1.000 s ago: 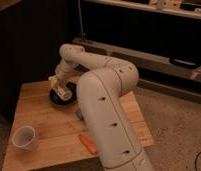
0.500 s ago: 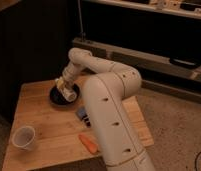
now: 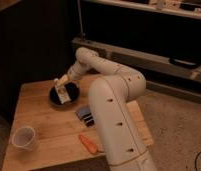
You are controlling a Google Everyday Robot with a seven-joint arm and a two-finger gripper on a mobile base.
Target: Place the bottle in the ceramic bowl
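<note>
The black ceramic bowl (image 3: 73, 93) sits on the wooden table (image 3: 39, 115), toward its back middle. My gripper (image 3: 60, 84) hangs just over the bowl's left half, pointing down into it. The whitish shape over the bowl is part of the gripper. I cannot tell whether the gripper holds the bottle or whether it rests on the bowl's floor. The big white arm reaches in from the front right and hides the table's right side.
A translucent plastic cup (image 3: 23, 137) stands at the table's front left corner. A grey and black item lies just in front and to the right of the bowl. An orange carrot (image 3: 87, 143) lies near the front edge. Dark cabinets stand behind the table.
The arm's elbow has swung to the right. The gripper has stayed over the bowl, shifting only slightly.
</note>
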